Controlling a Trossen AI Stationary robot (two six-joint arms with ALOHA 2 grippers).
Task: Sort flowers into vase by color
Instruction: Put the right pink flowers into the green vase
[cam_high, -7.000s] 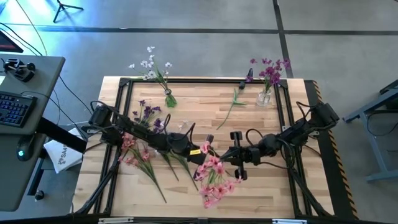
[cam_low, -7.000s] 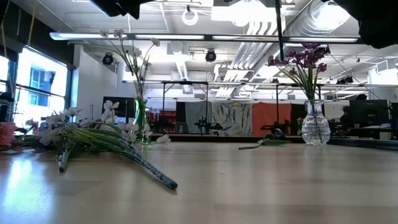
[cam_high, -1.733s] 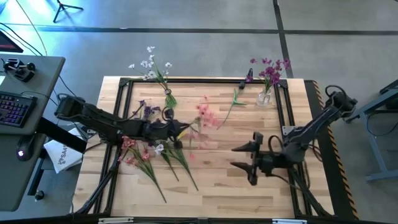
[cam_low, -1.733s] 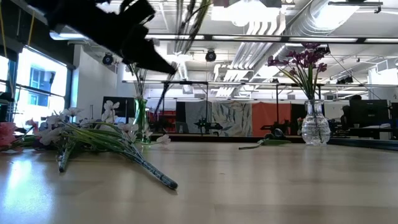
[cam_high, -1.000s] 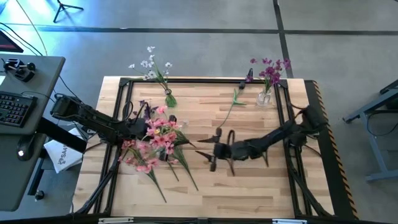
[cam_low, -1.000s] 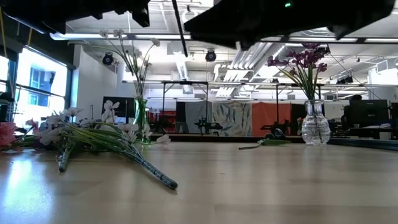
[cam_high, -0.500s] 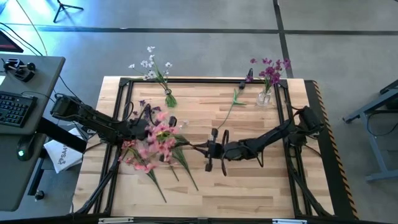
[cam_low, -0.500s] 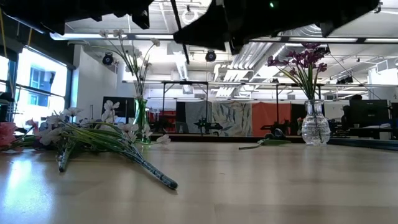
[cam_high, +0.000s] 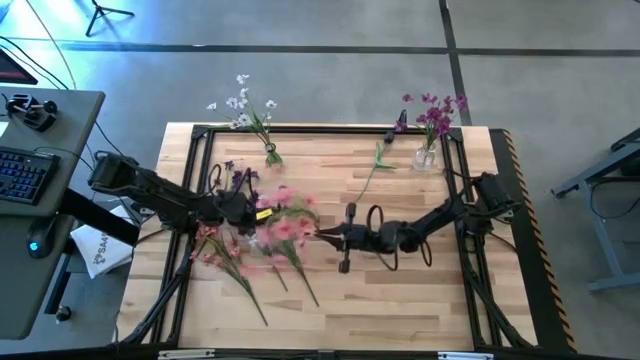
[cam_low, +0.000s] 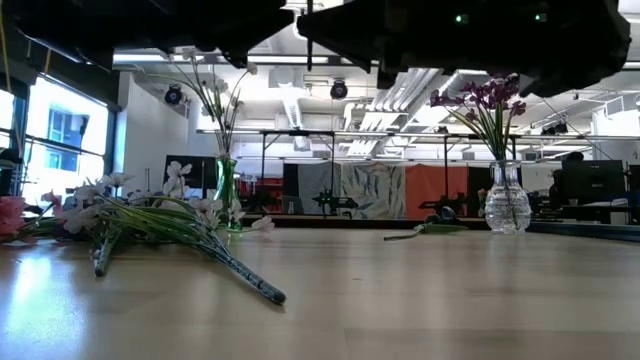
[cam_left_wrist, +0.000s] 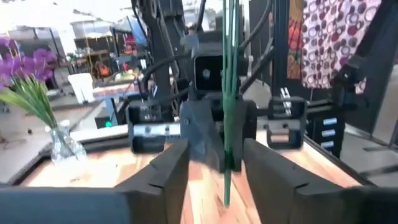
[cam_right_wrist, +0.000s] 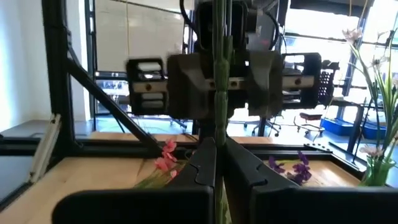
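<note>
- Sprigs not yet sorted (cam_high: 232, 262), pink and white, lie in a heap on the near-left of the table (cam_high: 420, 300); purple ones lie just beyond them.
- Mid-table, the pink bunch (cam_high: 285, 226) is off the wood, between the two grippers, which face each other.
- Right gripper (cam_right_wrist: 217, 163): fingers closed tight on the green stems of the bunch.
- Left gripper (cam_left_wrist: 214, 165): fingers apart, the stems running through the gap; whether they touch cannot be told.
- Step in hand, by judgement: passing the pink bunch from left arm to right.
- Next move calls for carrying it upright, stems down, to a vase.
- Far left, the vase of white flowers (cam_high: 272, 157); far right, the vase of purple flowers (cam_high: 426, 155). No vase for pink can be made out.
</note>
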